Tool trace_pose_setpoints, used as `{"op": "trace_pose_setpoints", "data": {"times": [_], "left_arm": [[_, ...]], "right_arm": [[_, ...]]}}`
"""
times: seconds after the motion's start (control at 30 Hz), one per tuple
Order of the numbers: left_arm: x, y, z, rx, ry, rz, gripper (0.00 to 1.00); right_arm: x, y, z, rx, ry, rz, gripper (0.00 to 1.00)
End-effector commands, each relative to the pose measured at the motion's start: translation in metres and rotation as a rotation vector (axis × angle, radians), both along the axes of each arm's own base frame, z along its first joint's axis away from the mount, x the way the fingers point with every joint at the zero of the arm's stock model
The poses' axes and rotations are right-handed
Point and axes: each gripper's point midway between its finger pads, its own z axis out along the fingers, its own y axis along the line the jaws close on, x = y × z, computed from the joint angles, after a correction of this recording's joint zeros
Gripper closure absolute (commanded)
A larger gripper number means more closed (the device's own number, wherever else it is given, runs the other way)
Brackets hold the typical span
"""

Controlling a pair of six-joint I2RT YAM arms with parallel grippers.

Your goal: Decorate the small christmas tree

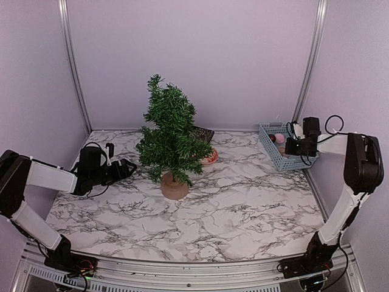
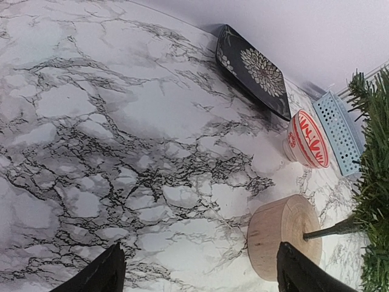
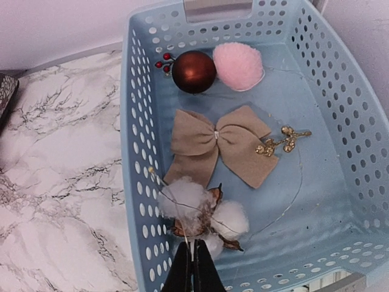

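Two claws, two different jobs. The right gripper (image 3: pixel 194 261) has its fingers pressed together at the near end of the blue basket (image 3: pixel 137 152), and a thin stalk of the cotton sprig (image 3: pixel 200 210) runs in between them, so it looks clamped on that stalk, a sensible hold that leaves the fluffy bolls uncrushed. Just beyond the sprig lies a beige bow (image 3: pixel 219 146), with a gold berry sprig (image 3: pixel 282 140) to the claw's right. At the far end sit a dark red bauble (image 3: pixel 193 71) and a pink pompom (image 3: pixel 238 66). The basket walls stand close on either side, so the free way out is probably straight up.

The left gripper (image 2: pixel 200 252) hangs with its fingers wide apart and nothing between them, low over the marble table (image 2: pixel 121 121). The small christmas tree (image 1: pixel 170 134) stands upright just ahead of it and to its right, the wooden base (image 2: pixel 282 234) beside the right finger. Past the base are a red-and-white bowl (image 2: pixel 309 139) and a dark plate (image 2: pixel 252 70), while the marble to the claw's left lies open.
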Motion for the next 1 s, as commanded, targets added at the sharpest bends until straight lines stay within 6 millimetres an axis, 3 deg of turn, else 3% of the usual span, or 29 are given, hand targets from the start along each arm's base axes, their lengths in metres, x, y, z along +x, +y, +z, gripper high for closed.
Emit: {"op": "trace_pose_setpoints", "data": {"times": [0.0, 0.33, 0.5, 0.73, 0.83, 0.97], "left_arm": [[0.005, -0.001, 0.026, -0.015, -0.061, -0.007, 0.13], [0.002, 0.001, 0.047, -0.032, -0.107, -0.001, 0.13], [0.000, 0.003, 0.058, -0.038, -0.133, 0.005, 0.13], [-0.004, 0.006, 0.076, -0.048, -0.178, 0.015, 0.13], [-0.006, 0.007, 0.084, -0.054, -0.198, 0.019, 0.13], [-0.008, 0.009, 0.094, -0.060, -0.221, 0.023, 0.13]], "right_arm": [[0.003, -0.006, 0.063, -0.025, -0.139, -0.034, 1.00], [-0.016, 0.001, 0.219, -0.029, -0.472, -0.037, 1.00], [-0.031, 0.013, 0.300, 0.010, -0.641, 0.006, 1.00], [-0.062, 0.057, 0.399, 0.059, -0.827, 0.137, 1.00], [-0.076, 0.085, 0.429, 0.069, -0.882, 0.205, 1.00], [-0.097, 0.104, 0.466, 0.094, -0.959, 0.262, 1.00]]}}
